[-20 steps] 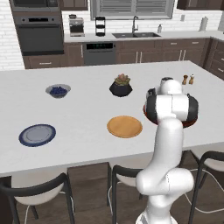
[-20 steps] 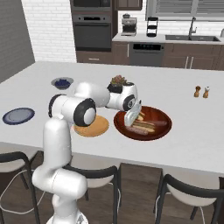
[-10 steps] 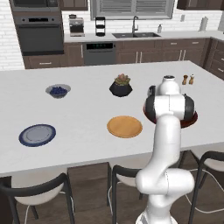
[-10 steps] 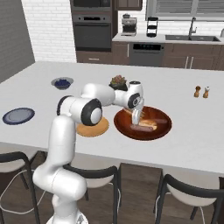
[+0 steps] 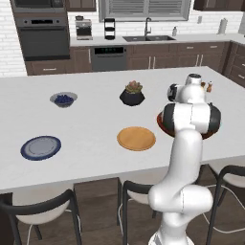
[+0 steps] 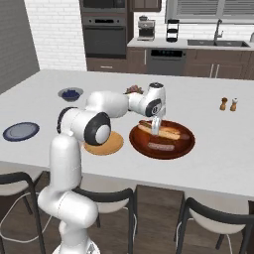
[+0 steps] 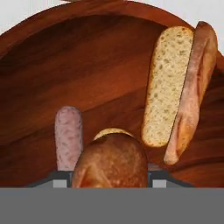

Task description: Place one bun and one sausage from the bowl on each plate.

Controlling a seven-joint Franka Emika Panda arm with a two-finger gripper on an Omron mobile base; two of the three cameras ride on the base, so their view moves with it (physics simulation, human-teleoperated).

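Note:
The wide red-brown bowl (image 6: 135,140) (image 7: 87,65) sits on the counter right of the tan-orange plate (image 5: 136,138) (image 6: 106,145). My gripper (image 6: 156,129) (image 7: 109,179) is raised above the bowl, closed, its fingertips (image 7: 60,179) holding a brown bun (image 7: 110,159). Left of that bun lies a pink sausage (image 7: 68,135). In the right part of the hand view lies a split bun (image 7: 168,83). The grey-blue plate (image 5: 40,147) (image 6: 21,131) lies far left, bare like the tan one. In the left base view my arm hides most of the bowl (image 5: 161,122).
A black plant pot (image 5: 132,95) and a small grey bowl of berries (image 5: 63,99) (image 6: 71,93) stand behind the plates. Salt and pepper shakers (image 6: 228,104) stand at the far right. Dark chairs (image 6: 208,218) line the counter's near edge.
The gripper has swung from the bowl's left side to over its middle and risen with the bun in its grip. The plates have not moved.

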